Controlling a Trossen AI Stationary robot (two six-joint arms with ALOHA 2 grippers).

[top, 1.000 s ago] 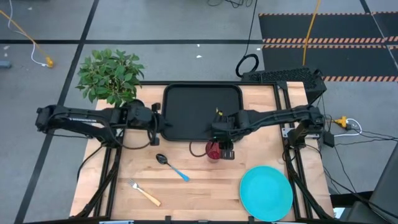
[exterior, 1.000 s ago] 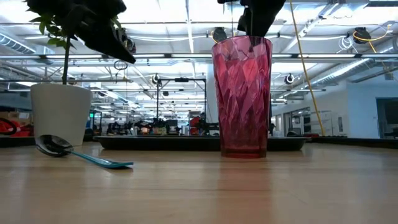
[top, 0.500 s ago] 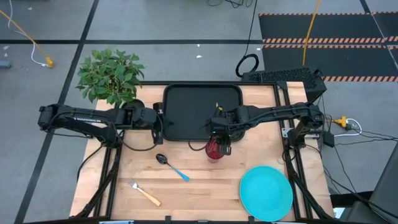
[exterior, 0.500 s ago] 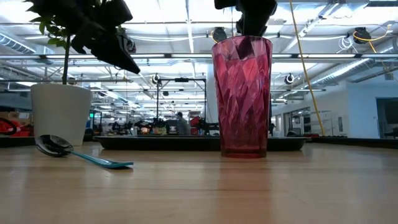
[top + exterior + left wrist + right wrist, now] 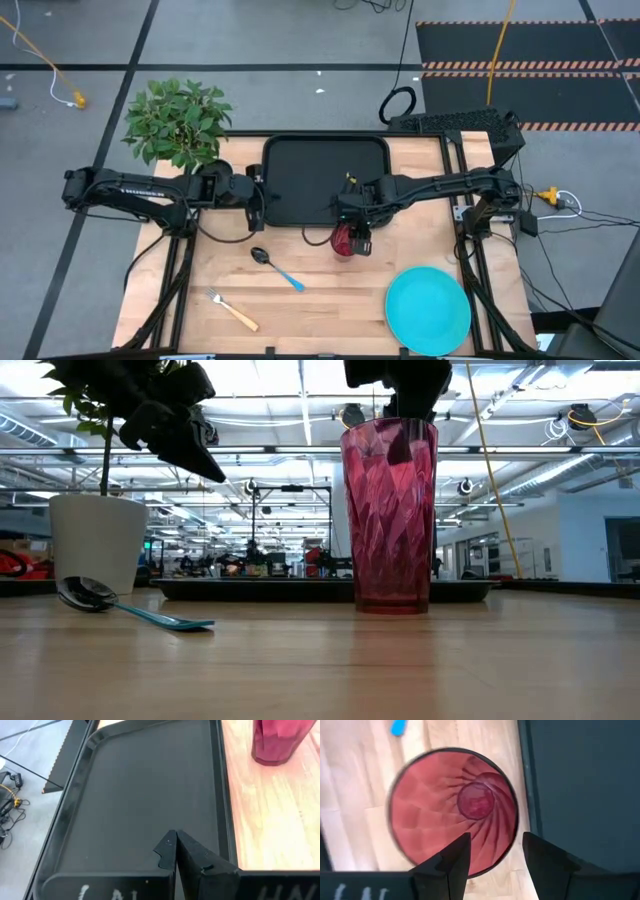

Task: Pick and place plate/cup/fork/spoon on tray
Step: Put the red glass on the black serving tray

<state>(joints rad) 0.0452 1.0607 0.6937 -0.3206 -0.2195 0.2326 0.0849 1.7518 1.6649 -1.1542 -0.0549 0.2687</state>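
The dark red cup (image 5: 343,242) stands upright on the wood just in front of the black tray's near edge (image 5: 325,222). My right gripper (image 5: 495,850) is open above it. One finger (image 5: 451,860) reaches inside the rim and the other (image 5: 545,862) stands outside the wall on the tray side. My left gripper (image 5: 175,845) is shut and empty, hovering over the tray's left edge (image 5: 266,190). The blue-handled spoon (image 5: 277,268), the yellow-handled fork (image 5: 233,310) and the turquoise plate (image 5: 428,310) lie on the table nearer the front.
A green plant (image 5: 178,122) in a white pot (image 5: 97,540) stands at the table's far left corner, beside my left arm. The tray's floor (image 5: 140,795) is bare. Bare wood lies between the spoon and the plate.
My right gripper has moved a little toward the tray and come down over the cup, so that one finger now reaches inside the rim. The cup has stayed in place. My left gripper has moved slightly toward the right, over the tray's left edge.
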